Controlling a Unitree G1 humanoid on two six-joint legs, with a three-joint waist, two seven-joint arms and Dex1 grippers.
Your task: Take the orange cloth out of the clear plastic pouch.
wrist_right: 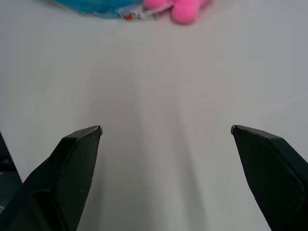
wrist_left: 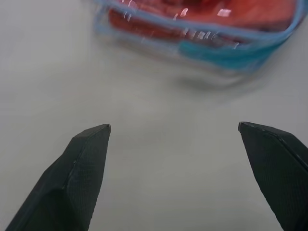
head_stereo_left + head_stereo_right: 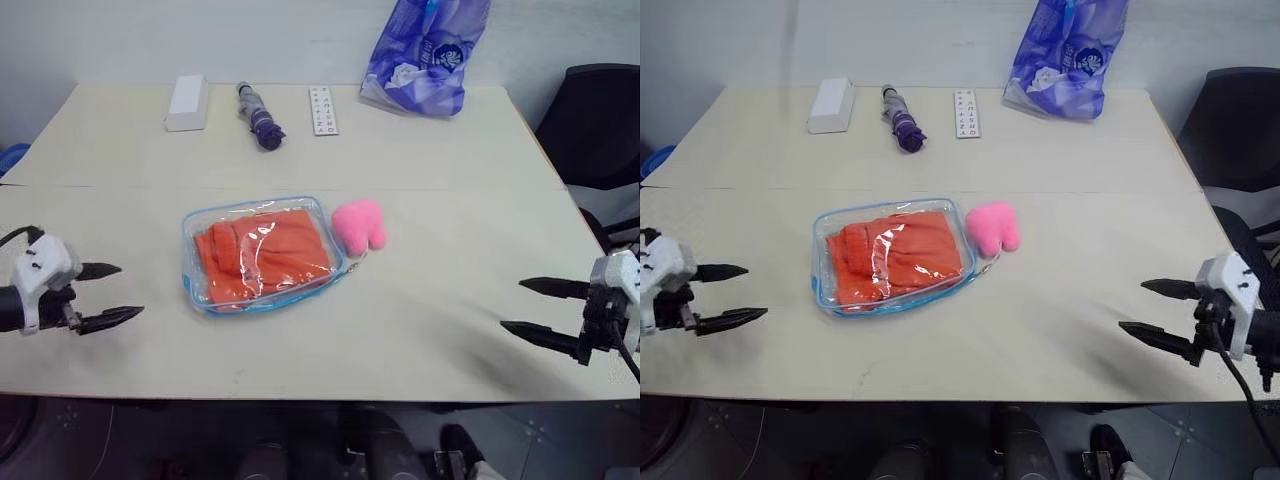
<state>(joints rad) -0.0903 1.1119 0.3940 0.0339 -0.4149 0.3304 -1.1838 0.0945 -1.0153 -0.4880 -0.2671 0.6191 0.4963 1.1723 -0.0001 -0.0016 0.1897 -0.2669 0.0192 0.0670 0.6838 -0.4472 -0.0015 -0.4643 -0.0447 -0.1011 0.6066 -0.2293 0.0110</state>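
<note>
The left hand hovers low over the near left part of the tabletop, its two black fingers spread wide and holding nothing — they point inward across the surface toward the clear plastic pouch, which lies near it but apart. The right hand hangs over the near right edge, fingers likewise wide apart and empty, pointing inward toward the middle of the tabletop; it is well apart from the pouch. In the left wrist view the pouch's blue-edged side sits just ahead of the spread fingertips, with bare tabletop between.

The pouch lies flat near the middle of the tabletop, its long axis running roughly left to right and turned slightly, so the right end sits a little farther from the robot. The orange cloth is folded inside it, filling most of the pouch and lying along the same axis. A pink plush toy rests just beside the pouch's right end.

Along the far side stand a white box, a folded purple umbrella, a white remote and a blue-purple printed bag.
</note>
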